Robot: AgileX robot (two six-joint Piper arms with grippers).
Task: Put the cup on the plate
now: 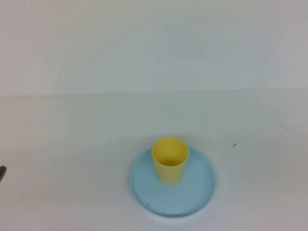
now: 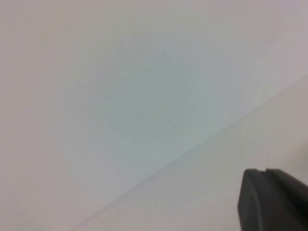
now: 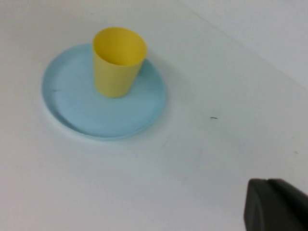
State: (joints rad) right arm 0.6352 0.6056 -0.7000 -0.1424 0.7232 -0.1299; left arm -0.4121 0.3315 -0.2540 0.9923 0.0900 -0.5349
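While the yellow cup stands upright on the blue plate, the right tool sits well apart, closed, empty. The left tool is closed over bare table.

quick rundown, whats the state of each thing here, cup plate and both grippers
cup: upright, open end up, empty, standing on the plate toward its far side, not held
plate: flat on the table, carrying the cup
table: white, bears the plate
left gripper: shut, holding nothing, over bare table, away from the cup
right gripper: shut, holding nothing, drawn back from the plate
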